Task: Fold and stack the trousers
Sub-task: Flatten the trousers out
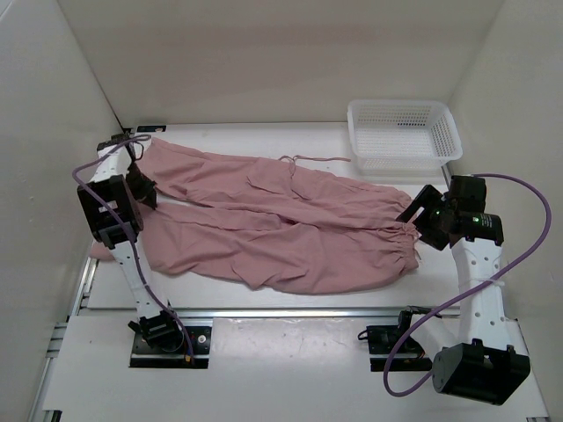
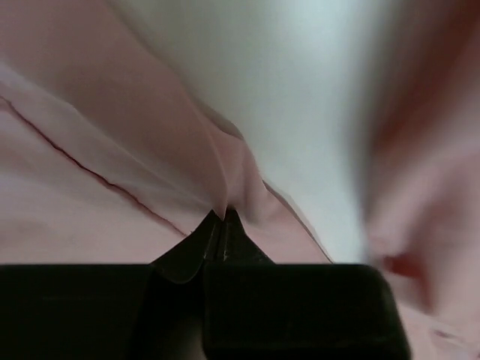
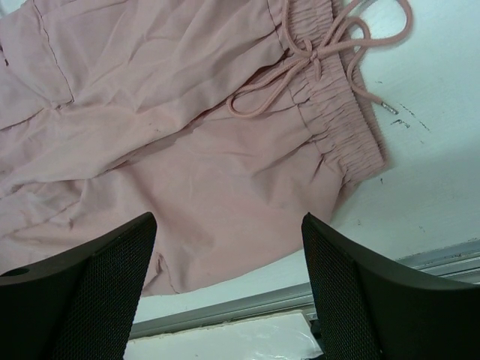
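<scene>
The dusty-pink trousers [image 1: 281, 224] lie spread across the white table, legs running left and the gathered waist at the right. My left gripper [image 1: 142, 188] is at the left leg ends. In the left wrist view it [image 2: 223, 214] is shut, pinching a fold of the pink cloth [image 2: 112, 150]. My right gripper [image 1: 420, 216] hovers over the waist end. In the right wrist view it [image 3: 229, 221] is open and empty above the cloth, with the elastic waistband [image 3: 341, 112] and knotted drawstring [image 3: 315, 52] beyond it.
A white mesh basket [image 1: 444, 132] stands at the back right, just beyond the trousers. White walls close in the table at the left, back and right. A metal rail [image 1: 290, 312] runs along the table's near edge.
</scene>
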Robot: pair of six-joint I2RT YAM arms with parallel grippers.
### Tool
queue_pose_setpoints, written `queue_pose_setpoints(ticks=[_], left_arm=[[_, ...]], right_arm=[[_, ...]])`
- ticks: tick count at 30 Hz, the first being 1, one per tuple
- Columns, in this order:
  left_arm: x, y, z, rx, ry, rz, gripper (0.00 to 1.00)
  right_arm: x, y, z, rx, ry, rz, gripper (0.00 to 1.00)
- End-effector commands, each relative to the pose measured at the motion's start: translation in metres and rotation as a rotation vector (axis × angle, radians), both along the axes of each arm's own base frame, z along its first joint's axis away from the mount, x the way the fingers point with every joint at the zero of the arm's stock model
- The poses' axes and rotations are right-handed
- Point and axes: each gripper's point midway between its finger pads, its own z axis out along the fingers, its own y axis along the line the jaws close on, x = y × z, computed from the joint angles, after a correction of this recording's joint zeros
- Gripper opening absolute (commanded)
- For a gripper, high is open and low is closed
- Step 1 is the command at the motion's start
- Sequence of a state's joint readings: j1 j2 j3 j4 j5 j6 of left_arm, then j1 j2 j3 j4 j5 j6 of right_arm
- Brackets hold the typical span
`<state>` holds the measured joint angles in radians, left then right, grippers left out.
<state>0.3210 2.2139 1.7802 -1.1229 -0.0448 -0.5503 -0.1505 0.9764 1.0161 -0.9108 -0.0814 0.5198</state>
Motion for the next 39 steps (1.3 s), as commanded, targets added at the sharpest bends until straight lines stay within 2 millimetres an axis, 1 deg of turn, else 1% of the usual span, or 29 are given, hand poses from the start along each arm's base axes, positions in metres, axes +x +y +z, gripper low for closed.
queue_pose_setpoints(ticks=[1,3,4,6,7,8,9,10,11,12,13,14,15,16,17,19,20,22,23,24,26,29,30,31,34,35,36,37,39], left_arm=[[0.043,0.002,0.035,0.047,-0.115,-0.026,0.10],[0.057,0.001,0.053,0.054,-0.158,-0.058,0.10],[0.060,0.002,0.057,0.060,-0.172,-0.070,0.19],[0.057,0.004,0.074,0.077,-0.187,-0.077,0.40],[0.056,0.006,0.081,0.095,-0.200,-0.075,0.54],[0.053,0.007,0.098,0.113,-0.228,-0.073,0.79],[0.042,0.008,0.098,0.131,-0.206,-0.069,0.91],[0.035,0.008,0.102,0.144,-0.202,-0.066,0.99],[0.024,0.013,0.118,0.166,-0.223,-0.051,0.99],[0.012,0.016,0.119,0.172,-0.209,-0.039,0.99],[-0.008,0.025,0.103,0.162,-0.170,0.006,0.99],[-0.021,0.030,0.113,0.173,-0.195,0.031,0.95],[-0.035,0.036,0.110,0.173,-0.184,0.056,0.84],[-0.051,0.051,0.105,0.174,-0.174,0.121,0.79],[-0.070,0.053,0.093,0.169,-0.156,0.148,0.77],[-0.093,0.067,0.080,0.152,-0.130,0.228,0.75],[-0.104,0.065,0.070,0.129,-0.099,0.241,0.77],[-0.106,0.071,0.065,0.128,-0.098,0.276,0.83],[-0.112,0.081,0.060,0.150,-0.072,0.320,0.83],[-0.115,0.083,0.049,0.136,-0.042,0.328,0.83],[-0.114,0.088,0.041,0.134,-0.036,0.337,0.83],[-0.108,0.086,0.029,0.111,-0.048,0.334,0.80],[-0.100,0.085,0.029,0.111,-0.071,0.324,0.80],[-0.102,0.084,0.017,0.095,-0.037,0.322,0.79],[-0.090,0.087,0.014,0.112,-0.034,0.312,0.77],[-0.089,0.087,0.008,0.106,-0.023,0.311,0.75],[-0.088,0.084,0.005,0.102,-0.014,0.302,0.72],[-0.085,0.086,0.007,0.106,-0.023,0.302,0.67],[-0.084,0.086,0.000,0.099,-0.007,0.301,0.54]], right_arm=[[0.003,-0.002,0.007,-0.014,-0.026,0.007,0.83],[0.003,-0.002,0.007,-0.014,-0.026,0.007,0.83],[0.002,-0.002,0.010,-0.015,-0.037,0.007,0.83],[0.002,-0.001,0.010,-0.010,-0.036,0.000,0.83],[0.001,-0.001,0.012,-0.011,-0.045,-0.001,0.83],[0.000,-0.001,0.008,-0.009,-0.035,-0.001,0.83],[0.000,-0.001,0.008,-0.009,-0.035,-0.001,0.83],[0.000,-0.001,0.008,-0.009,-0.035,-0.001,0.83],[0.000,-0.001,0.008,-0.009,-0.035,-0.001,0.84],[-0.001,-0.001,0.004,-0.008,-0.026,-0.001,0.84],[-0.001,-0.001,0.002,-0.007,-0.017,0.000,0.84],[-0.001,-0.001,0.002,-0.007,-0.017,0.000,0.84],[-0.001,-0.001,0.002,-0.013,-0.017,0.008,0.84],[0.000,-0.001,0.000,-0.011,-0.007,0.008,0.84],[0.000,-0.001,0.000,-0.011,-0.006,0.008,0.84],[0.000,-0.002,-0.002,-0.017,0.002,0.018,0.84],[0.000,0.000,-0.002,-0.014,0.000,0.031,0.84],[0.003,0.004,-0.002,0.009,-0.004,0.049,0.84],[0.002,0.007,-0.001,0.020,-0.006,0.057,0.84],[0.003,0.009,-0.002,0.035,0.001,0.067,0.84],[0.001,0.014,-0.009,0.058,0.010,0.082,0.84],[-0.006,0.019,-0.010,0.078,-0.011,0.087,0.84],[-0.008,0.020,-0.010,0.083,-0.013,0.080,0.84],[-0.008,0.021,-0.010,0.090,-0.014,0.085,0.84],[-0.015,0.024,-0.020,0.111,0.017,0.082,0.83],[-0.016,0.025,-0.017,0.113,0.004,0.076,0.83],[-0.021,0.026,-0.022,0.116,0.020,0.075,0.83],[-0.023,0.026,-0.027,0.125,0.036,0.066,0.83],[-0.032,0.028,-0.029,0.134,0.048,0.056,0.83]])
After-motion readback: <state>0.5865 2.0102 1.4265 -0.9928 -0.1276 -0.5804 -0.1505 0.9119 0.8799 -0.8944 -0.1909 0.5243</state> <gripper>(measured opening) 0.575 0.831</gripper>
